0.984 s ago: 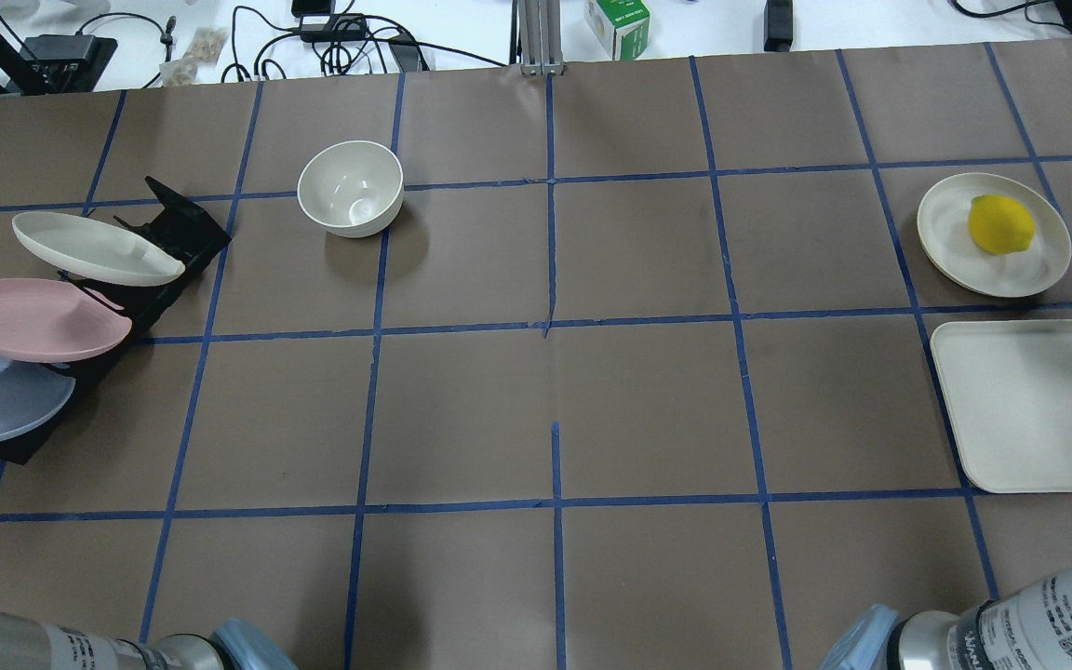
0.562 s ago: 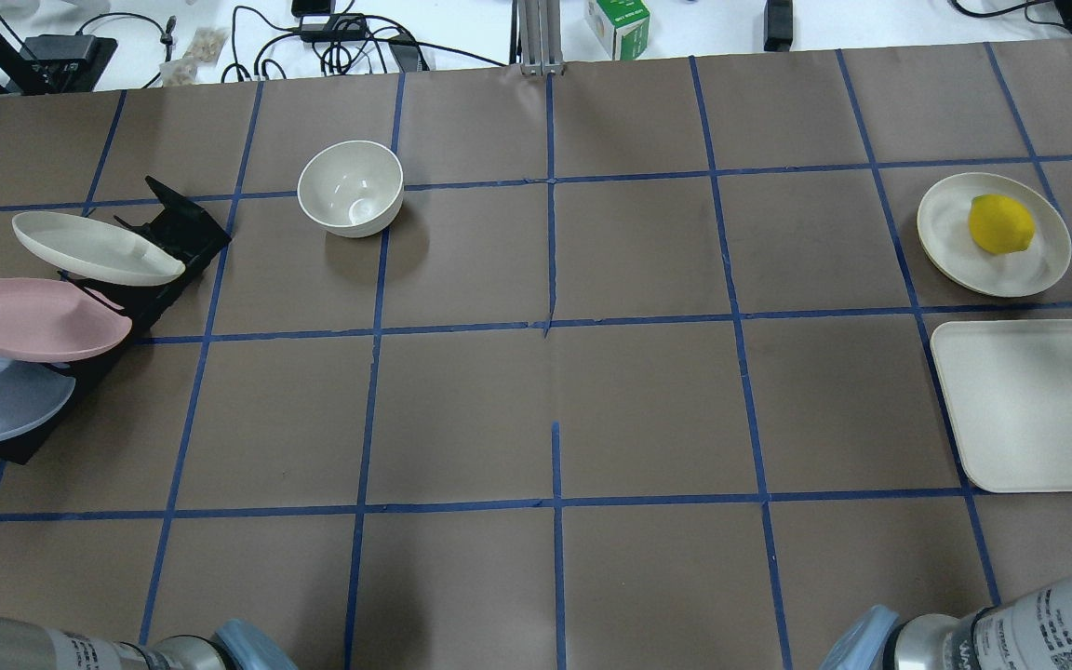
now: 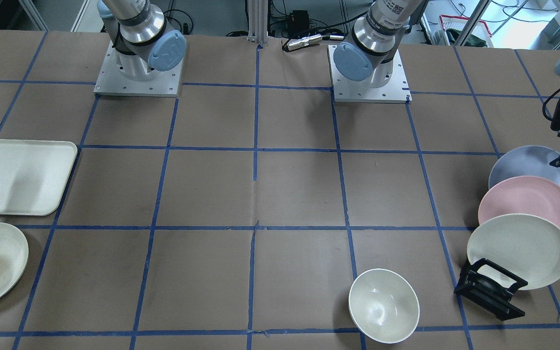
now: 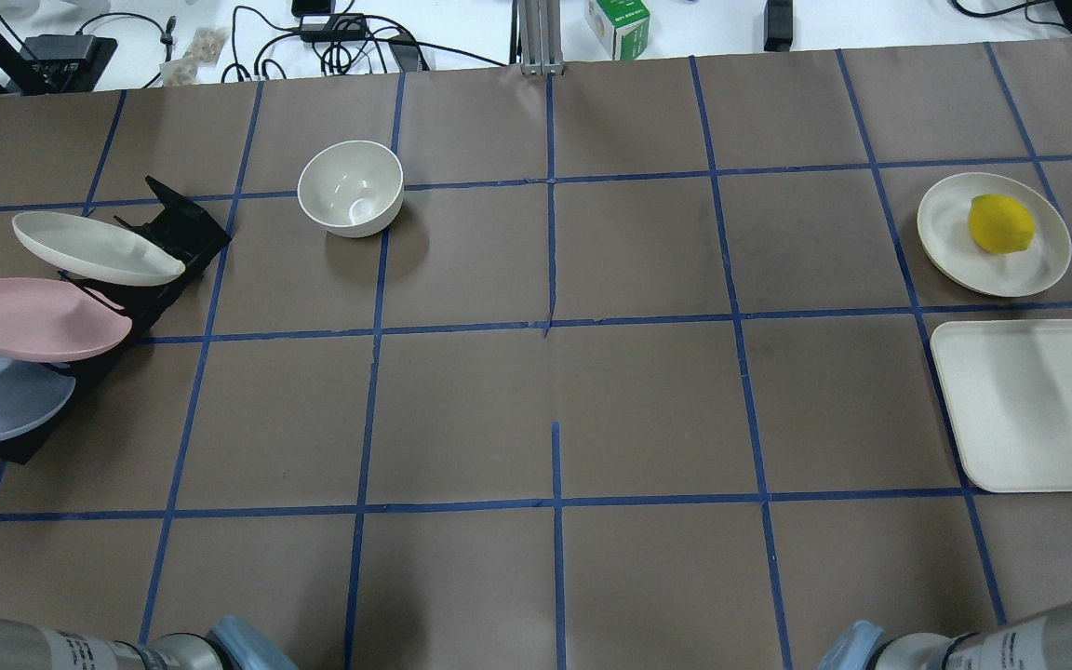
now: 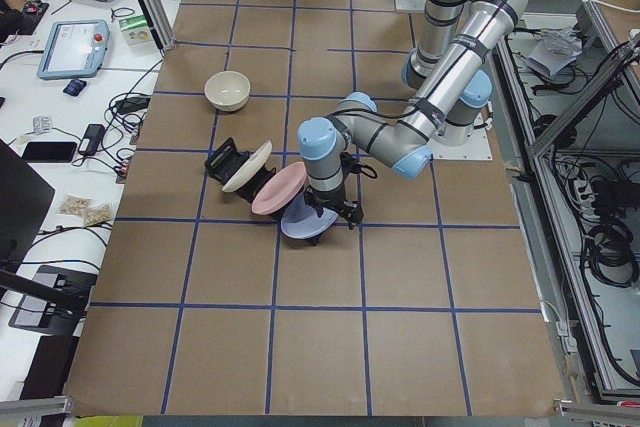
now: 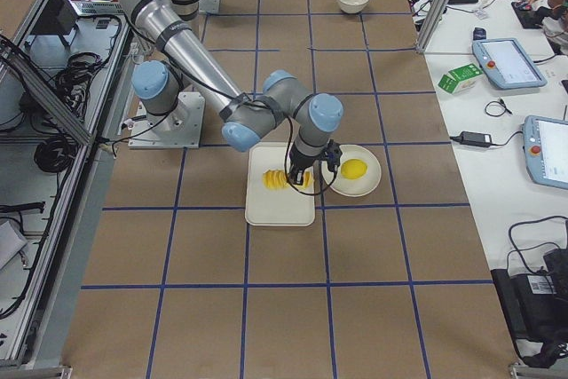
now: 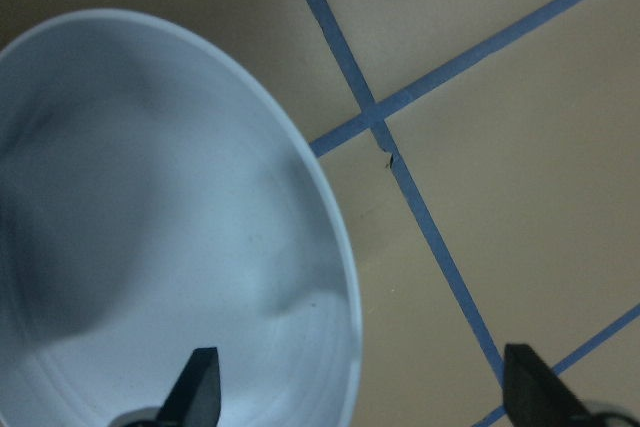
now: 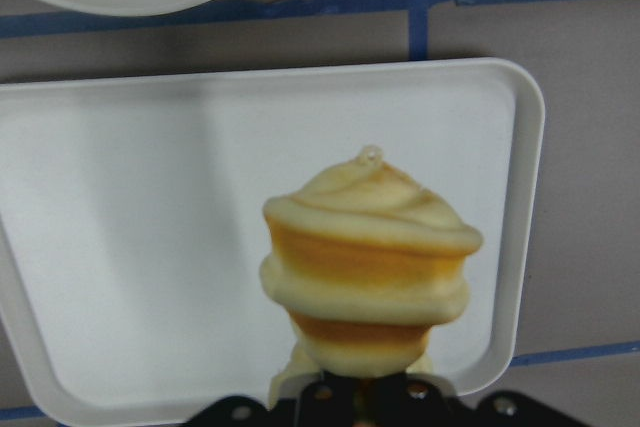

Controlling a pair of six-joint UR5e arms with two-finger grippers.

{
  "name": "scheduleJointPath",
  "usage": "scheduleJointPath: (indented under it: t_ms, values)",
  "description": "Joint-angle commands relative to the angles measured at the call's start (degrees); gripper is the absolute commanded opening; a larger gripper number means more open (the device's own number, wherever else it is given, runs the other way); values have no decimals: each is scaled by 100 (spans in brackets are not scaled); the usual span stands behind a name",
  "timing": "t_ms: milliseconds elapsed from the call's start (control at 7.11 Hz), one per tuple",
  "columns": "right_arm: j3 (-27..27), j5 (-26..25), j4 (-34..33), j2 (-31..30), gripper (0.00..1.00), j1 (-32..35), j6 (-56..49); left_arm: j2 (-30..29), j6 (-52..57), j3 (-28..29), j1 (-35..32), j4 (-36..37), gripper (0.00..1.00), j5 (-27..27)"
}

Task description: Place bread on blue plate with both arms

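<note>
bread (image 8: 370,267) is clamped in the right tool (image 8: 360,402), held above the white tray (image 8: 120,247) beneath it. left tool (image 7: 365,392) stands open, the rim of the blue plate (image 7: 150,247) between its jaws, not pinched.

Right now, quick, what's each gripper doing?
Left gripper: open, its fingers either side of the blue plate rim.
Right gripper: closed, holding the bread.
</note>
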Motion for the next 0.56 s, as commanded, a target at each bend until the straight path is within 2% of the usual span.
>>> scheduleJointPath:
  t_ms: [0, 141, 281, 422]
  values:
    - [-42, 50, 645, -486, 0, 676, 782, 6, -13, -2, 26, -20, 54, -39]
    - [-59, 311, 787, -618, 0, 931, 942, 15, 13, -2, 26, -29, 39, -48]
    - [-68, 410, 963, -776, 0, 1143, 1240, 6, 30, -11, 26, -38, 21, -48]
    - [-77, 428, 1016, -1022, 0, 1293, 1269, 15, 48, -2, 26, -29, 9, -48]
